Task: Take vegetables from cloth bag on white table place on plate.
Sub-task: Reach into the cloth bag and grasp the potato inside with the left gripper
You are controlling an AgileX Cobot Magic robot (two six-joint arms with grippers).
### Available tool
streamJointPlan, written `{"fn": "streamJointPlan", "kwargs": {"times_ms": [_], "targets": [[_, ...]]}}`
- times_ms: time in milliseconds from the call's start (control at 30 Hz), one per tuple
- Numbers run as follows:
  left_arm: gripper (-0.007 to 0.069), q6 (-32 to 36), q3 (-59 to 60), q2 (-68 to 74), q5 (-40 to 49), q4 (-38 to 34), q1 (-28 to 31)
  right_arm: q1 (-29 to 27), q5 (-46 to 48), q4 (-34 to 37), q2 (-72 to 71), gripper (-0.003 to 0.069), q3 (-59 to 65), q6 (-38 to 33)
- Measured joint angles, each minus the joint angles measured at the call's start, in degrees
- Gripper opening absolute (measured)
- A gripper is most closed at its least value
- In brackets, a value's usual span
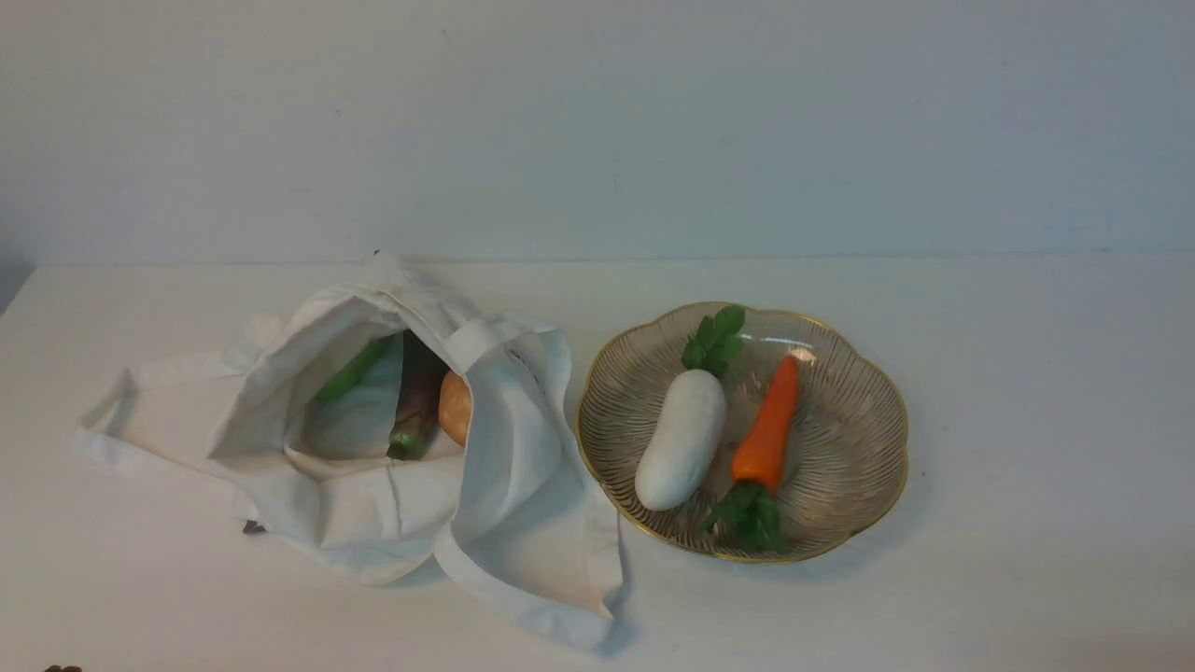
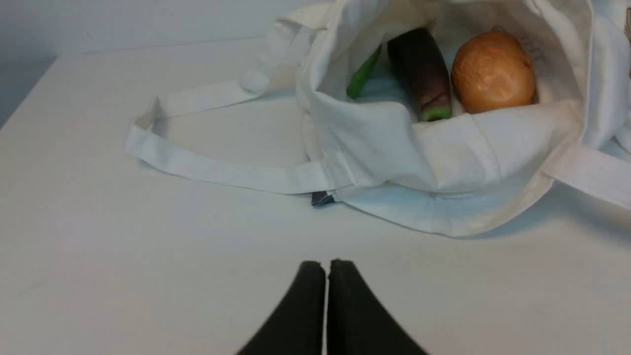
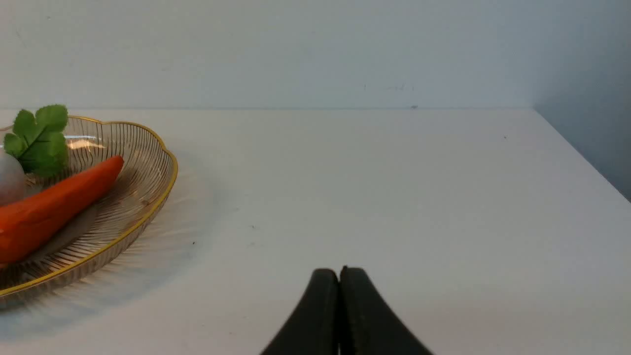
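The off-white cloth bag [image 1: 373, 467] lies open on the left of the white table [image 1: 1027, 420]. Inside it are a tan onion [image 1: 455, 407], a dark purple eggplant [image 1: 417, 397] and a green pod [image 1: 352, 371]. In the left wrist view the bag [image 2: 443, 158] holds the onion [image 2: 493, 71], eggplant [image 2: 421, 71] and pod [image 2: 364, 74]. The glass plate [image 1: 868, 485] with a gold rim sits to the right and holds a white radish [image 1: 681, 439] and a carrot [image 1: 768, 429]. My left gripper [image 2: 327, 264] is shut and empty, short of the bag. My right gripper [image 3: 339, 271] is shut and empty, right of the plate [image 3: 143, 197].
The bag's long strap [image 2: 197, 167] loops out flat on the table towards the left edge. A small dark tag [image 2: 321, 198] pokes out under the bag. A plain wall stands behind the table. Neither arm shows in the front view.
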Motion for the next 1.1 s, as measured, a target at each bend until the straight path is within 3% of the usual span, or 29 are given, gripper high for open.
{"fn": "streamJointPlan", "kwargs": {"times_ms": [867,1000,1100], "targets": [[-0.0005,-0.09,0.0,0.0,-0.06,0.57,0.0,0.0,0.0,0.0,0.0,-0.001,0.0,0.0],[-0.0005,-3.97,0.18,0.0,-3.43,-3.86,0.0,0.0,0.0,0.0,0.0,-0.001,0.0,0.0],[-0.0005,-10.36,0.18,0.0,-8.93,-13.47,0.0,0.0,0.0,0.0,0.0,-0.001,0.0,0.0]]}}
